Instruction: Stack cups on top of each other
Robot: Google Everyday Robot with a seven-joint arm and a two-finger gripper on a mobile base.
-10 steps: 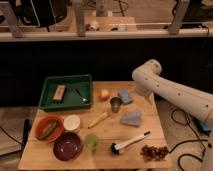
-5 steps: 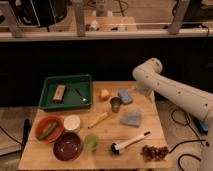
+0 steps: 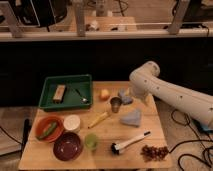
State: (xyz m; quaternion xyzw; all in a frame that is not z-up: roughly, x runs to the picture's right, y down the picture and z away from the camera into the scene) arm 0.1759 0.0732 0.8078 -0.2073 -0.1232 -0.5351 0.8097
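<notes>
Only the arm moved: pincer (image 3: 124, 96) hangs beside dull grey metal cup (image 3: 115, 104).

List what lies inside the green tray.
The green tray holds a tan block and a spoon. Whatever lies under the block is hidden. The gripper hangs by the grey metal cup, outside the tray.

1. Single camera. I look from high up at the near side of the worktop (image 3: 107, 132), angled down and facing its far edge and the railing (image 3: 100, 34) beyond.
2. Middle distance: the whole worktop is in frame.
3. Arm (image 3: 170, 95) enters from the right; pincer (image 3: 126, 95) sits at back-right, beside the grey metal cup (image 3: 116, 104).
</notes>
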